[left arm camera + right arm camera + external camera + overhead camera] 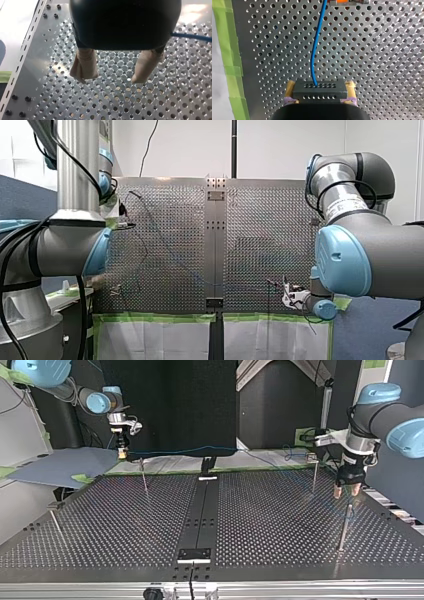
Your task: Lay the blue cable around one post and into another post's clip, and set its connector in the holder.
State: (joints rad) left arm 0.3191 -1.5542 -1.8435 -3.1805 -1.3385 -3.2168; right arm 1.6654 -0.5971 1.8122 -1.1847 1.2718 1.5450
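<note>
My right hand (pixel 320 84) clamps the black connector (pixel 319 93) of the blue cable (pixel 314 50).

Thin posts (pixel 345 527) stand toward the table (pixel 260 525) corners; the blue cable (pixel 185 452) spans the top view's far edge; the middle lies open.

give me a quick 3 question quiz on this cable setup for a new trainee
1. True or false: my left gripper is shut on the blue cable.
2. What does my right gripper hold? A) a post B) the black connector C) nothing
3. Fill in: in the right wrist view, the blue cable leaves the connector and runs ahead of the gripper over the perforated ____.

Key
1. False: it is open and empty, with the cable passing beside it.
2. B
3. table
</note>
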